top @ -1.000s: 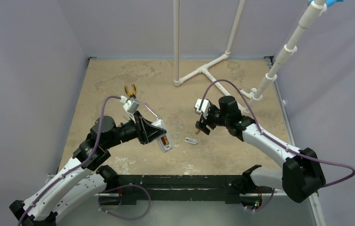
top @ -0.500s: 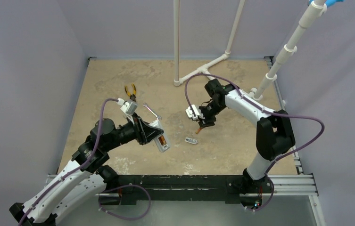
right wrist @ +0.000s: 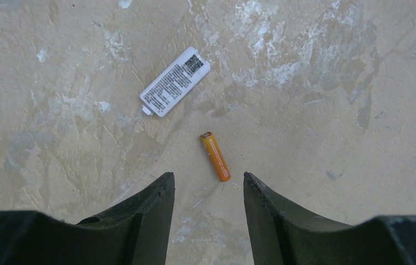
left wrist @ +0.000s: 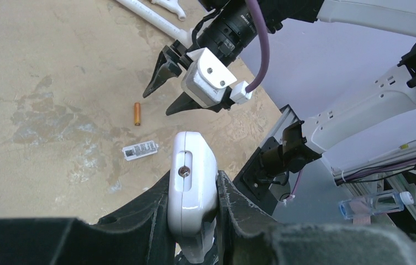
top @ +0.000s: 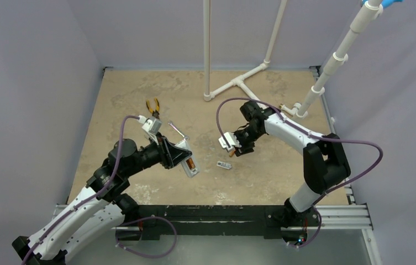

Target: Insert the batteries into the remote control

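Note:
My left gripper [top: 182, 158] is shut on the white remote control [top: 189, 163], held off the table with its back recess facing up. An orange battery [top: 192, 164] shows inside that recess. In the left wrist view the remote control [left wrist: 193, 187] is clamped edge-on between the fingers of the left gripper [left wrist: 193, 179]. A second battery [right wrist: 215, 157] lies loose on the table. My right gripper [right wrist: 209, 176] hovers just short of it, open, with nothing between its fingers. From above, the right gripper [top: 235, 150] points down over this battery [top: 231, 154].
A small whitish cover plate [right wrist: 175, 81] with a printed label lies on the table beside the loose battery. Yellow-handled pliers [top: 152, 105] and a small silver wrench [top: 176, 130] lie behind the left arm. A white pipe frame [top: 238, 83] stands at the back.
The right arm has swung its elbow up and back and now reaches the loose battery from behind. Its jaws have narrowed. The left gripper and the remote have barely moved.

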